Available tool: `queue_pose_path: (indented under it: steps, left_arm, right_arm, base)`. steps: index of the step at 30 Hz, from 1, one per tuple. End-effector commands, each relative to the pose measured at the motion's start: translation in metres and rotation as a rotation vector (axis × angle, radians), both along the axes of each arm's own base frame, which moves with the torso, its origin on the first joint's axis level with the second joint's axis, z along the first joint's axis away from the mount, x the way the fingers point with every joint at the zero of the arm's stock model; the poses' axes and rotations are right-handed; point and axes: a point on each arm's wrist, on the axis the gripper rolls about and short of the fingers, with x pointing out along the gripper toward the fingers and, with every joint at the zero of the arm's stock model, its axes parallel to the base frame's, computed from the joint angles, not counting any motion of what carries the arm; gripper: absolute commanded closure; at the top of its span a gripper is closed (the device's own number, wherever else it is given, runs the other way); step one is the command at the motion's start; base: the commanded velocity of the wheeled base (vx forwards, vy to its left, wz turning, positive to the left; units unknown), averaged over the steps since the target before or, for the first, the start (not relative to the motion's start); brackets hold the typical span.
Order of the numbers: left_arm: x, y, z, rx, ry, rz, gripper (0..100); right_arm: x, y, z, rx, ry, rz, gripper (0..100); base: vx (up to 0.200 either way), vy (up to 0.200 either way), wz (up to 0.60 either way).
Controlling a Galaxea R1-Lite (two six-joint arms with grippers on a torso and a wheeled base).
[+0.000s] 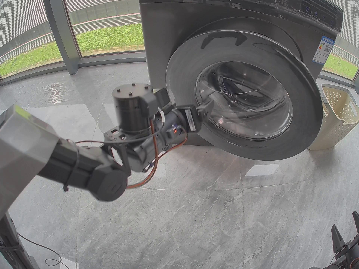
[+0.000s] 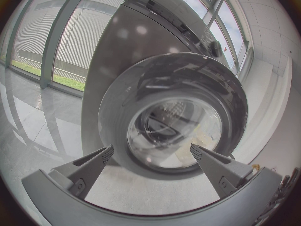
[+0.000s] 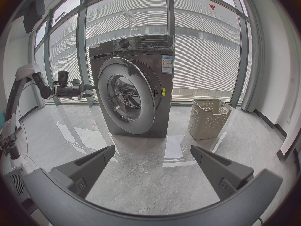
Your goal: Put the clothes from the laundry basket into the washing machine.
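The left arm [image 1: 86, 169] comes in from about 8 o'clock, stretched out above the grey floor [image 1: 209, 221] toward the washing machine [image 1: 232, 15]. The left jaws are spread wide with nothing between them. Their ribbed fingers [image 2: 94, 162] point at the round door [image 1: 299, 105], up near its 9 o'clock rim; I can't tell whether a tip touches the rim.

The machine stands at 12 o'clock against the windows [image 1: 104, 19]. Its door hangs partly open, swung out from the front so the glass faces into the room. Through the glass I can see the drum and a pale shape I can't identify.

Just beside the machine, at its 3 o'clock, the cream laundry basket [image 1: 338, 118] sits upright on the floor. From here I can't see into it well enough to tell what it holds.

The right jaws hang low at roughly 5 o'clock, well back from machine and basket. They are also opened wide, fingers [image 3: 219, 171] gripping nothing, with floor beneath them.
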Motion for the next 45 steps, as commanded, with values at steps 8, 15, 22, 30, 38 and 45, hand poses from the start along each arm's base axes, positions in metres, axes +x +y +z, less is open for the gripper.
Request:
queue_pose_path:
  steps: [8,15,22,30,38,45]
  left_arm:
    - [-0.176,0.133,-0.019,0.108,-0.025,-0.076,0]
    - [-0.229,0.197,-0.036,0.093,-0.076,0.045,0]
    - [-0.265,0.229,-0.055,0.086,-0.085,0.13,0]
    - [-0.299,0.248,-0.075,0.118,-0.092,0.222,0]
    - [-0.314,0.251,-0.095,0.158,-0.089,0.342,0]
    - [-0.324,0.252,-0.108,0.173,-0.073,0.411,0]
  right_arm:
    - [0.0,0.0,-0.005,-0.001,0.006,0.0,0]
    - [0.0,0.0,-0.005,-0.001,0.006,0.001,0]
    - [0.0,0.0,-0.005,-0.001,0.006,0.0,0]
    - [0.0,0.0,-0.005,-0.001,0.006,0.0,0]
    - [0.0,0.0,-0.005,-0.001,0.006,0.0,0]
    - [0.0,0.0,-0.005,-0.001,0.006,0.0,0]
  base:
    - [0.0,0.0,0.0]
    - [0.0,0.0,0.0]
    - [0.0,0.0,0.0]
    - [0.0,0.0,0.0]
    - [0.0,0.0,0.0]
    - [0.0,0.0,0.0]
